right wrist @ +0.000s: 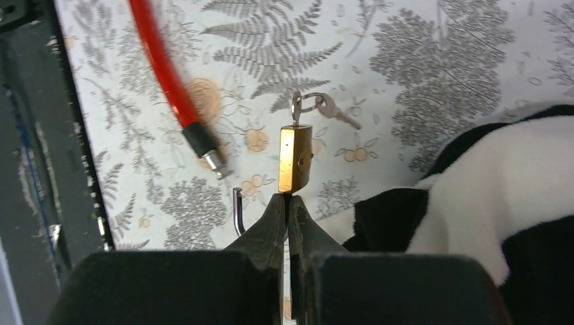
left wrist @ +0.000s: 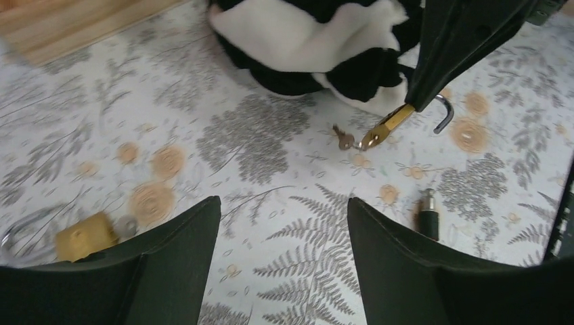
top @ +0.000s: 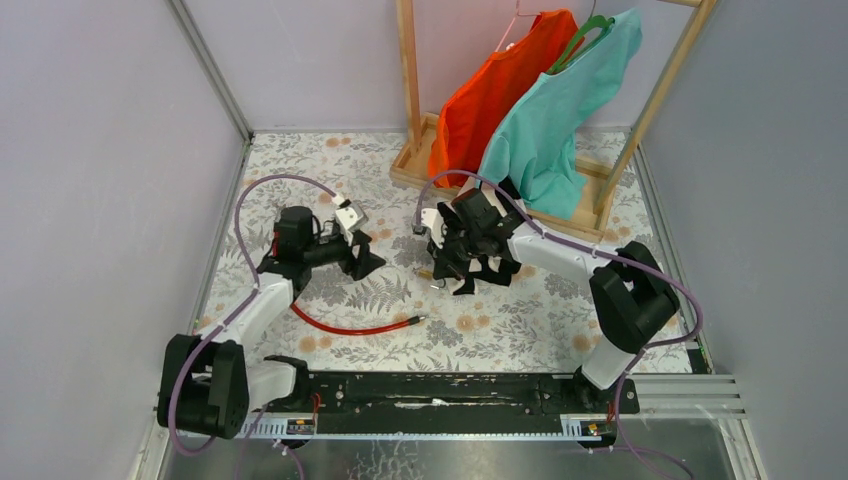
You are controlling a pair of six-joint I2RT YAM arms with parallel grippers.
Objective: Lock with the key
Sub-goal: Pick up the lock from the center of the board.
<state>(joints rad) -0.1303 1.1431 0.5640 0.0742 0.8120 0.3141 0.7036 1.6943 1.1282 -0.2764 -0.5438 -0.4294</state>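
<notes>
**Top external view.** One table [top: 330, 160] under a printed covering of grey ferns and tan blooms. One wooden rack [top: 408, 90] carried two soft garments, one orange [top: 490, 95] and one teal [top: 560, 120]. One glossy red cable [top: 350, 326] lay curved. The black left gripper [top: 362, 258] and right gripper [top: 462, 280] sat low over the covering; the left one's jaws and the lock were small but visible, while the right one's jaws were too small to make out.

**Left wrist view.** The left gripper [left wrist: 284, 210] had two matte wedge fingers, spread apart with nothing between them. One brass padlock [left wrist: 387, 124] was tilted, its hooked steel shackle [left wrist: 443, 112] partly hidden. The key [left wrist: 345, 139], small and dark, was at the padlock's lower end. One square brass block [left wrist: 82, 235] was blurred. One black-and-white plush toy [left wrist: 304, 34] was cropped.

**Right wrist view.** The right gripper [right wrist: 290, 202] was clenched on the brass padlock [right wrist: 296, 159]. The key [right wrist: 296, 110] stood from its far end, with a ring [right wrist: 308, 103] and a second key [right wrist: 336, 112].
</notes>
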